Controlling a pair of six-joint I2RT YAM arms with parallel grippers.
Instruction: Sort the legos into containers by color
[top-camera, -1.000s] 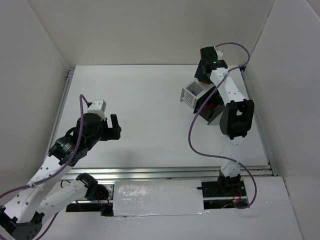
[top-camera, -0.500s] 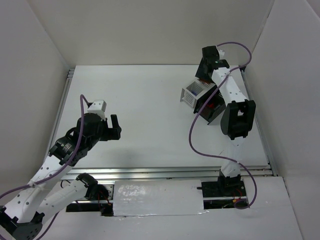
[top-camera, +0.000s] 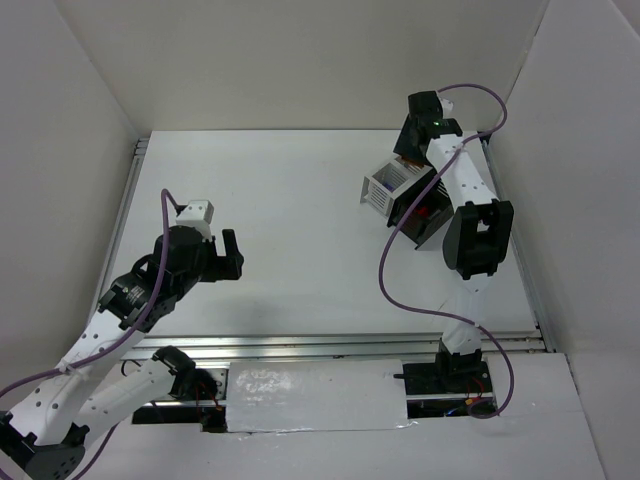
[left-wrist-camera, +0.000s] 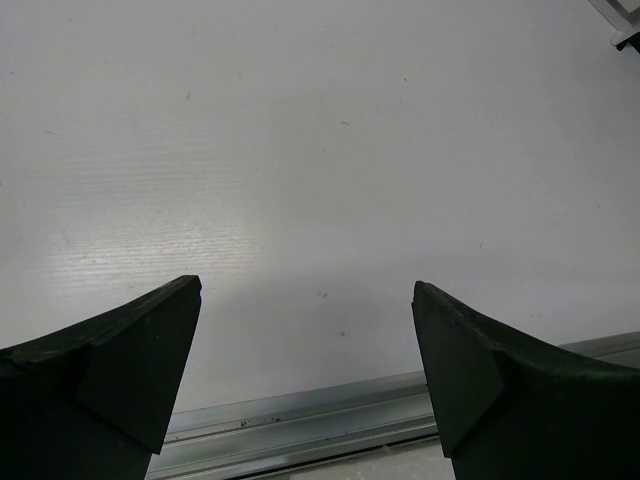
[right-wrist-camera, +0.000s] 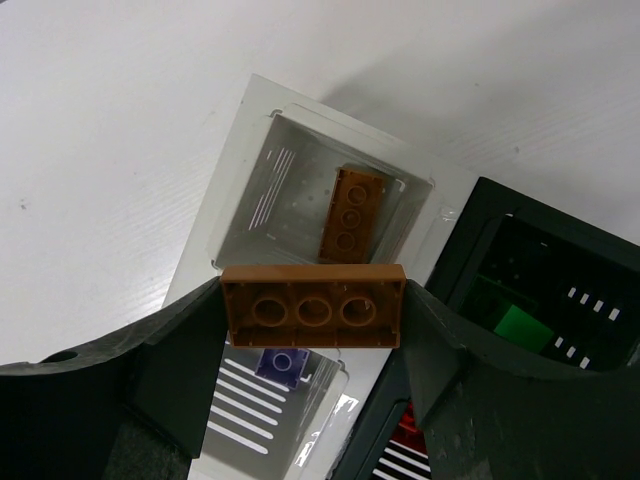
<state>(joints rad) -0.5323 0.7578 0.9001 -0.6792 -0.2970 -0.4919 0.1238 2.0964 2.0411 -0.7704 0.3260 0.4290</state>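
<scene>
The right fingers (right-wrist-camera: 150, 370) clamp a flat orange-brown plastic brick (right-wrist-camera: 313, 305) over the white slotted box (right-wrist-camera: 240, 170), seemingly near its divider. Released here, it may drop beside the small purple brick (right-wrist-camera: 282, 362). The left fingers (left-wrist-camera: 110, 370) gape wide, empty.

I see one orange-brown brick (right-wrist-camera: 313, 322) clamped in the right gripper (right-wrist-camera: 312, 305), its hollow underside toward the camera, over the white box (right-wrist-camera: 232, 190). In that box a second orange-brown brick (right-wrist-camera: 351, 214) lies hollow side up and a purple brick (right-wrist-camera: 283, 362) sits in the next compartment. The black box (right-wrist-camera: 465, 220) alongside holds a green brick (right-wrist-camera: 523, 328) and a red brick (right-wrist-camera: 408, 440) in separate compartments.
</scene>
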